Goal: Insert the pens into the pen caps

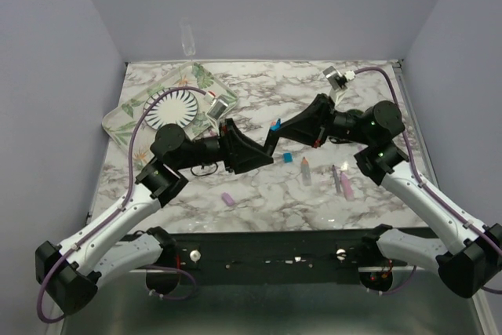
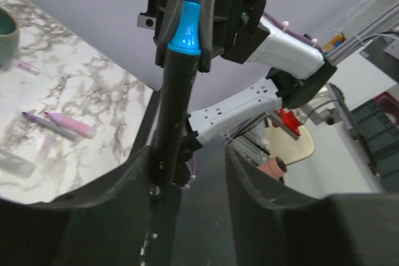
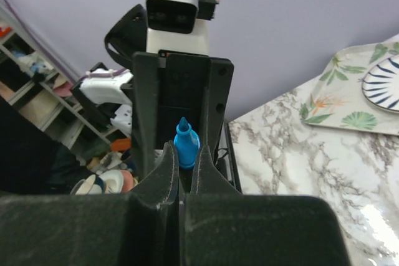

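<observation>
My right gripper (image 1: 276, 132) is shut on the black marker with the blue tip (image 3: 186, 147), and the tip pokes out past its fingers. In the left wrist view the same marker (image 2: 171, 116) runs down from the right gripper, its lower end lying against the left finger of my open left gripper (image 2: 187, 154). The two grippers meet above the table's middle, with the left gripper (image 1: 255, 154) just left of the right. The blue cap (image 1: 288, 158), the grey marker with the orange tip (image 1: 305, 172), the pink marker (image 1: 346, 185), a thin pen (image 1: 336, 176) and the light purple cap (image 1: 228, 198) lie on the table.
A leaf-patterned tray (image 1: 125, 119) with a striped plate (image 1: 174, 107) sits at the back left. A teal mug (image 2: 5, 29) shows at the left wrist view's edge. Purple walls enclose the marble table (image 1: 274, 194).
</observation>
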Robot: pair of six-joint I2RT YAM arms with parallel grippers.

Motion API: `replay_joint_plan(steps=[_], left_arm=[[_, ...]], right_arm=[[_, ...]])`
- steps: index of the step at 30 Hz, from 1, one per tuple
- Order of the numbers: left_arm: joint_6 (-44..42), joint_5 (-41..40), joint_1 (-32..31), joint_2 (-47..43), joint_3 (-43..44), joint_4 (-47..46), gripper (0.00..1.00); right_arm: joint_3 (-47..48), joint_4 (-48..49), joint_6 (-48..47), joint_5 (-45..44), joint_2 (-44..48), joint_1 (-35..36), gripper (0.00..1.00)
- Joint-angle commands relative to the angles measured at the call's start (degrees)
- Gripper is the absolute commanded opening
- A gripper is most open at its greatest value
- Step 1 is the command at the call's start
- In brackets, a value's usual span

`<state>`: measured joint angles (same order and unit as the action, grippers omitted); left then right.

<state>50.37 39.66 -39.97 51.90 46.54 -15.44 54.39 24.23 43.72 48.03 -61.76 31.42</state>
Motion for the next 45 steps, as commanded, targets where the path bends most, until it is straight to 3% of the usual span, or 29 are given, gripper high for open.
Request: replay_joint_plan(steps=[1,2,8,19,25,27,30,33,34,37,42,45], left_arm=[[4.74,7.27,0.24,0.92,-0.67,-8.73,0.46],[4.74,7.45,0.24,1.10,-0.75,-8.82,0.42],[4.74,8.68,0.24,2.42,-1.19,-8.73,0.38],[3.16,7.36,0.24,2.94,-1.10,-6.62,0.44],[2.37,7.71,0.24,3.21,-1.28,-6.53,0.19],[1.93,7.28,0.24,3.12,-1.54,-6.18,0.00],[0.26,4.99,0.41,2.95,-1.72,-3.63,0.00],[-1.14,4.64,0.94,2.77,-2.16,-1.97,0.00],[-2.19,3.94,1.20,2.42,-2.33,0.39,0.00],[-7.20,0.43,2.17,0.49,-3.64,6.89,0.00],[-14.75,-7.04,5.07,-3.90,-7.25,11.91,0.00],[-20.29,-15.27,5.60,-6.10,-5.94,20.43,0.00]], right_arm=[[-2.36,8.63,4.69,4.61,-0.64,0.04,0.01],[-2.53,8.73,4.70,4.70,-0.65,0.05,0.01],[-2.54,6.97,3.56,4.53,-0.56,0.05,0.01],[-2.18,5.31,3.12,4.53,-1.87,0.75,0.01],[-2.36,4.07,2.77,3.65,-1.70,0.84,0.01],[-2.18,3.90,2.86,4.35,-2.22,0.92,0.01],[-1.57,1.97,2.07,5.05,-2.75,1.10,0.01],[0.17,-4.87,-1.70,1.65,-1.01,1.10,0.33],[0.97,-11.42,-5.11,-0.11,-0.21,1.10,0.50],[3.17,-19.54,-8.38,-7.58,3.20,1.01,0.66],[4.68,-30.11,-8.84,-21.01,5.33,1.01,0.78],[3.44,-34.32,-9.62,-28.12,4.90,1.01,0.82]])
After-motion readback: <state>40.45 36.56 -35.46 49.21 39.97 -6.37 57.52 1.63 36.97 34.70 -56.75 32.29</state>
